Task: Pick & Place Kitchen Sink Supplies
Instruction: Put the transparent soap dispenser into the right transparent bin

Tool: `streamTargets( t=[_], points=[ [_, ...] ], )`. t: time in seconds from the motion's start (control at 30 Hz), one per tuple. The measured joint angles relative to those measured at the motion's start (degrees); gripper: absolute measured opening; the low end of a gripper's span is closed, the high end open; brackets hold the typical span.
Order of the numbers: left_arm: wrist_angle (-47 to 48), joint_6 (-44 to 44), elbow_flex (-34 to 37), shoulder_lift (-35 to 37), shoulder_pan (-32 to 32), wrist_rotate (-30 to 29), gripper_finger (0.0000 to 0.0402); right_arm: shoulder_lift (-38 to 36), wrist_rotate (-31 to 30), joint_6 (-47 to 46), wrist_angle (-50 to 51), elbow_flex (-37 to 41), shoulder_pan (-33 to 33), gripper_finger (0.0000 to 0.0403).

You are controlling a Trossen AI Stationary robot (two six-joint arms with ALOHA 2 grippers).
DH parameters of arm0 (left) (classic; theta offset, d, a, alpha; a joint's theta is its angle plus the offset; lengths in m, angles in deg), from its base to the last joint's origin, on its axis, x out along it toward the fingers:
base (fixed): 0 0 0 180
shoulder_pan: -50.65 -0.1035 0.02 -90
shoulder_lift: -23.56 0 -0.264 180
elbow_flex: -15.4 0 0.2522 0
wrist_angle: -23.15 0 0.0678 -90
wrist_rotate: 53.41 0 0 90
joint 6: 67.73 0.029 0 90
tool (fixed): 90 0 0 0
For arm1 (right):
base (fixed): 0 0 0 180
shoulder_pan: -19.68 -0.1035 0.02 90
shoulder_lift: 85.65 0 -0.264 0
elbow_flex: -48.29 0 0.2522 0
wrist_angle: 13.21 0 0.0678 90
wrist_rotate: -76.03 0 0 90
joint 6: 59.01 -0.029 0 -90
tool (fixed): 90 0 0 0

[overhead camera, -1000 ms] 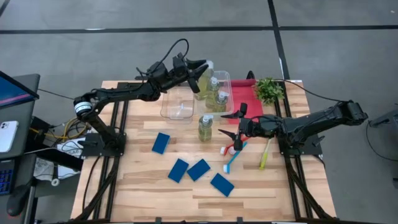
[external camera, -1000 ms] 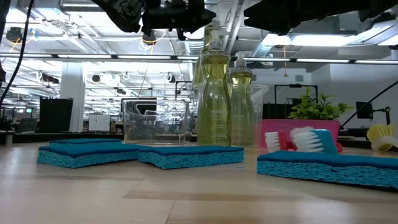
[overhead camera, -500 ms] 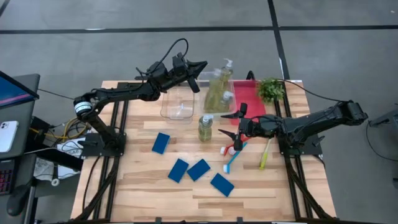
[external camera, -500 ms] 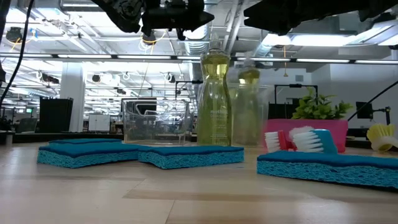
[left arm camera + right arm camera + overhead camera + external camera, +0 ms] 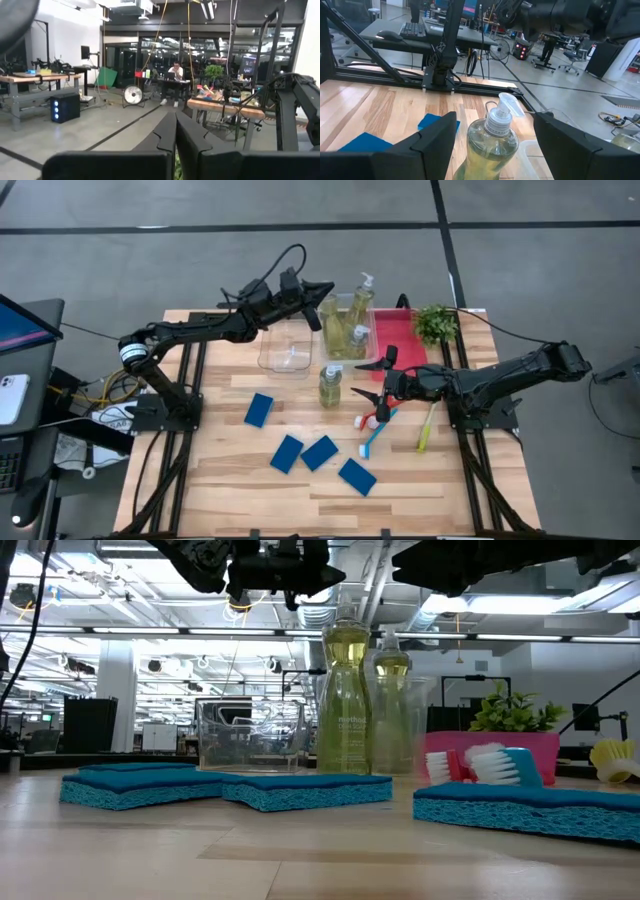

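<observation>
Left end effector (image 5: 322, 288) closed and empty at upper centre, right end effector (image 5: 368, 377) spread wide beside small clear pump bottle of yellow-green liquid (image 5: 330, 385), clear plastic bin (image 5: 348, 340) holding more bottles.

The pump bottle (image 5: 343, 700) label reads "method".

Blue sponges (image 5: 320, 452), yellow-green liquid in clear bottles (image 5: 330, 385), red tray (image 5: 395, 340), seemingly pale striped wooden table (image 5: 230, 470)

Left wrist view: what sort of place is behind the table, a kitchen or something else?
Not a kitchen; it looks like an open lab or workshop. There are workbenches, a floor fan, a person seated at a desk, and exposed ceiling lights.
</observation>
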Motion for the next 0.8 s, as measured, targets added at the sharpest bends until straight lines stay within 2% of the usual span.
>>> streamTargets(
  t=[0.23,0.4,0.57,0.8],
  points=[
    [3.56,0.6,0.04,0.54,0.05,0.01,0.0015,0.0,-0.01,0.0,0.0,0.0,0.0,0.026],
    [5.33,1.07,1.52,3.58,0.04,0.79,0.0017,0.0,0.0,0.0,0.24,0.02,-0.02,0.026],
    [5.61,2.99,5.43,8.4,0.07,3.9,0.0027,0.0,-0.02,0.0,0.24,0.02,0.0,0.026],
    [5.54,3.74,13.67,16.09,0.44,11.48,0.0058,0.0,-0.02,-0.02,0.22,0.02,0.0,0.026]
  ],
)
